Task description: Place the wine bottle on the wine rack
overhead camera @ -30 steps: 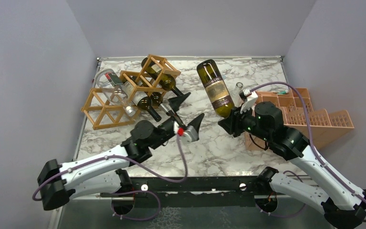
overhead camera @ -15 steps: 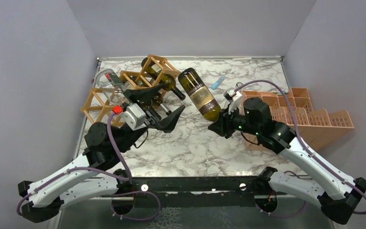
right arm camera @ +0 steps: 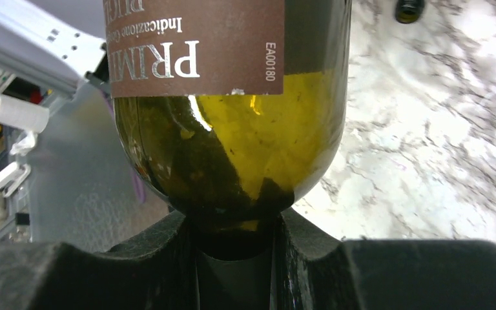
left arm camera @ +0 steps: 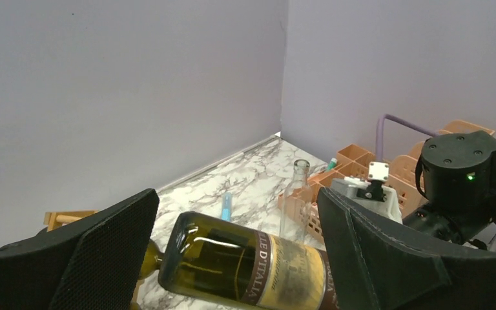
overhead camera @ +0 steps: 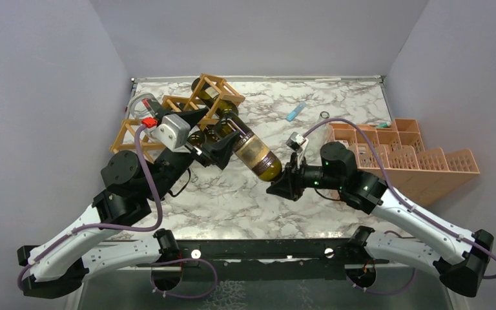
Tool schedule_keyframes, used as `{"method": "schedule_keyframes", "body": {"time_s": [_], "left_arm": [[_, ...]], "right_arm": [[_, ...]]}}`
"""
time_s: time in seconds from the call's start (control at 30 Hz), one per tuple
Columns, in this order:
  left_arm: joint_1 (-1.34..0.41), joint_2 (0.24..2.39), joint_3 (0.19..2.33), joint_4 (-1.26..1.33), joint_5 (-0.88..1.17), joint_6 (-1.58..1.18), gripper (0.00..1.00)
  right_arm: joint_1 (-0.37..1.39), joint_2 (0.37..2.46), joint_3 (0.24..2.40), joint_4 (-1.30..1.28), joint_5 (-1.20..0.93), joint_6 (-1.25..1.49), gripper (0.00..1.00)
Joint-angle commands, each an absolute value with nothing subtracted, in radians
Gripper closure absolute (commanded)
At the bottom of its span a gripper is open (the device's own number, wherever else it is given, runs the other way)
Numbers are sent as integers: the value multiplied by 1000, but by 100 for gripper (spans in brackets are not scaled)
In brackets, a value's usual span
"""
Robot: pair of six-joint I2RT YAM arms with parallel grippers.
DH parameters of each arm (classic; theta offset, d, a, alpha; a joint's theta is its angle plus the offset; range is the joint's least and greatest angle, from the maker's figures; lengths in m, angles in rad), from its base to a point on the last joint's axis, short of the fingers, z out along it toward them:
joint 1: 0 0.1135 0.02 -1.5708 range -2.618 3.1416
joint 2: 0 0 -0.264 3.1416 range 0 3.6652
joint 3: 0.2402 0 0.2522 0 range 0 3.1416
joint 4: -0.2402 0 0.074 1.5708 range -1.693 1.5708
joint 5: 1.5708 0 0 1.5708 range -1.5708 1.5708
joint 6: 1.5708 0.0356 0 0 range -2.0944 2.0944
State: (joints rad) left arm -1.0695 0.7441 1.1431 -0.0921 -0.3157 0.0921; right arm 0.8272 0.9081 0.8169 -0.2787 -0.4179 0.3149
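Right gripper (overhead camera: pixel 279 186) is clamped on the bottle (overhead camera: pixel 253 152) at the neck. Its wrist cam shows the neck pinched between both fingers (right arm camera: pixel 161 248), with the shoulder right above them. The bottle is in the air and slanted, neck end at 4 o'clock, base end at 10 o'clock, brown label up. The base sits just beside the rack (overhead camera: pixel 214 79), not in a slot; can't tell if they touch.

Left gripper (overhead camera: pixel 210 134) has its fingers spread wide and grips nothing. It's at the bottle's base end, and its wrist cam shows the bottle (left arm camera: pixel 252 265) lying across the gap between the fingers. Can't tell if there's contact.

The rack sits at 10 o'clock on the table (overhead camera: pixel 336 97), with several dark bottles (overhead camera: pixel 208 90) and a clear bottle (overhead camera: pixel 143 104) already in it. A pink crate (overhead camera: pixel 426 161) is at 3 o'clock. A small blue tube (overhead camera: pixel 295 112) lies at 1 o'clock from the held bottle.
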Motion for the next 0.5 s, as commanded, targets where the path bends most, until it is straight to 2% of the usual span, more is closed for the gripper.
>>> {"method": "schedule_keyframes", "body": {"time_s": [0.0, 0.13, 0.33, 0.47], "left_arm": [[-1075, 741, 1210, -166, -365, 60, 1], [-1075, 750, 1227, -162, -362, 97, 1], [-1075, 839, 1397, -258, -380, 173, 1], [-1075, 829, 1387, -264, -436, 158, 1]], "right_arm": [[903, 916, 825, -49, -466, 314, 99], [1028, 956, 804, 9, -392, 300, 99], [1223, 1092, 830, 86, -274, 233, 99], [1298, 1218, 880, 104, -223, 229, 99]]}}
